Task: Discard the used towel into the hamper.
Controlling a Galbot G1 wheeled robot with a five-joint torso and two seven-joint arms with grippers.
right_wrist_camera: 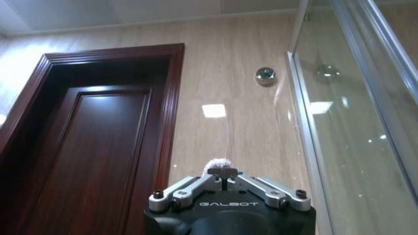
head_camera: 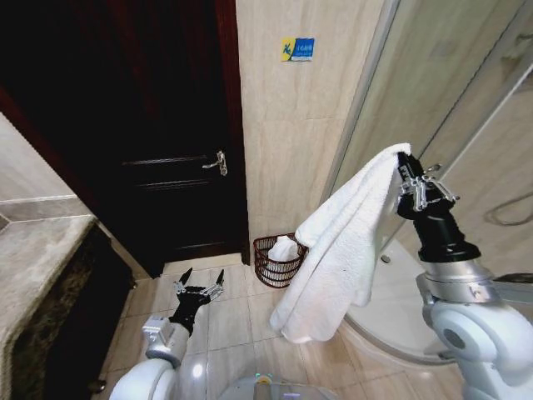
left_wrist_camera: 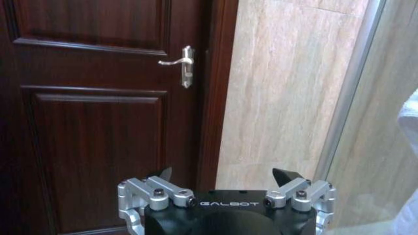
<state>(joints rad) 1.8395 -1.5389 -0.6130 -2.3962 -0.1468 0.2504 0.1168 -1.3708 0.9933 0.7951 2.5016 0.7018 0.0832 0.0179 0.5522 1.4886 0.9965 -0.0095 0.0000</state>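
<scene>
While the right gripper (head_camera: pixel 401 163) pinches 1 top edge of the soft white terry towel (head_camera: pixel 337 246), it hangs limp beside the reddish-brown wire hamper (head_camera: pixel 268 260); light, floppy. The left gripper (head_camera: pixel 200 286) waits open low.

We see glossy white rounded arm shells at the lower left and lower right of the head view, each ending in a black cylindrical wrist. The left gripper (head_camera: pixel 200 288) and the right gripper (right_wrist_camera: pixel 222 172) share silver metal linkages with dark screws, black fingertips (left_wrist_camera: pixel 285 175), and black housings lettered GALBOT in grey
</scene>
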